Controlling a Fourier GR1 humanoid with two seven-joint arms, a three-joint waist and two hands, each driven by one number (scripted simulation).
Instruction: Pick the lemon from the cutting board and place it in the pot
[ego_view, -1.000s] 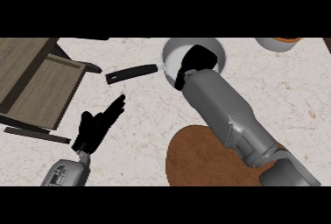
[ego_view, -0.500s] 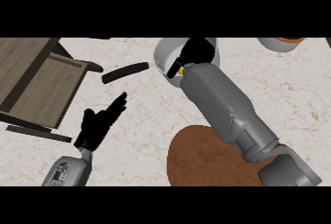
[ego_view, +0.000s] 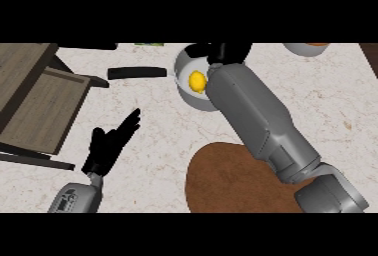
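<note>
The lemon (ego_view: 197, 81) lies inside the pot (ego_view: 186, 95) near the worktop's far edge; light, firm, waxy-skinned, best cupped around its middle; right hand (ego_view: 225, 51) above, fingers unclear; left hand (ego_view: 109, 144) rests, fingers straight.

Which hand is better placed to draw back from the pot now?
Right: the right hand is over the pot, where the lemon lies. The left hand rests open apart.

The counter (ego_view: 148, 165) looks like pale speckled stone (matt), the cutting board (ego_view: 229, 180) smooth brown wood, the pot (ego_view: 193, 97) grey metal, its lemon (ego_view: 197, 80) glossy yellow.
</note>
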